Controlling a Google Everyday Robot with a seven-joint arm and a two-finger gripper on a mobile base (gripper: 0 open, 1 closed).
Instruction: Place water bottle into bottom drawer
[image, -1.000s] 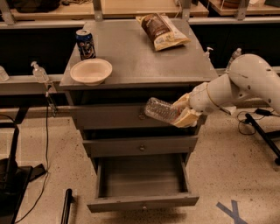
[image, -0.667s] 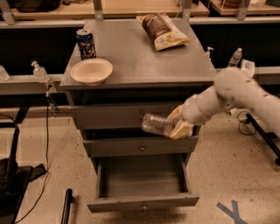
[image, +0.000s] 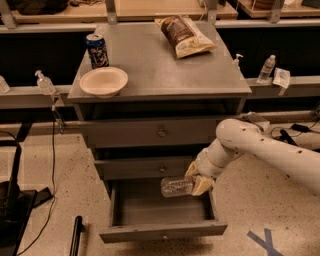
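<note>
Clearly, my hand (image: 201, 181) was clamped on one end of the water bottle (image: 175, 187), holding it sideways just above the open bottom drawer (image: 162, 232). I judged it light, thin-walled and slippery, so gripping it by one end seemed safest.

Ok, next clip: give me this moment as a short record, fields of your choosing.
gripper: low at the front right, fingers shut on the bottle
bottle: level, held above the drawer's tray
bottom drawer: pulled open
other drawers: top drawer and middle drawer shut
cabinet top: can, bowl, chip bag
task state: bottle not yet released
</note>
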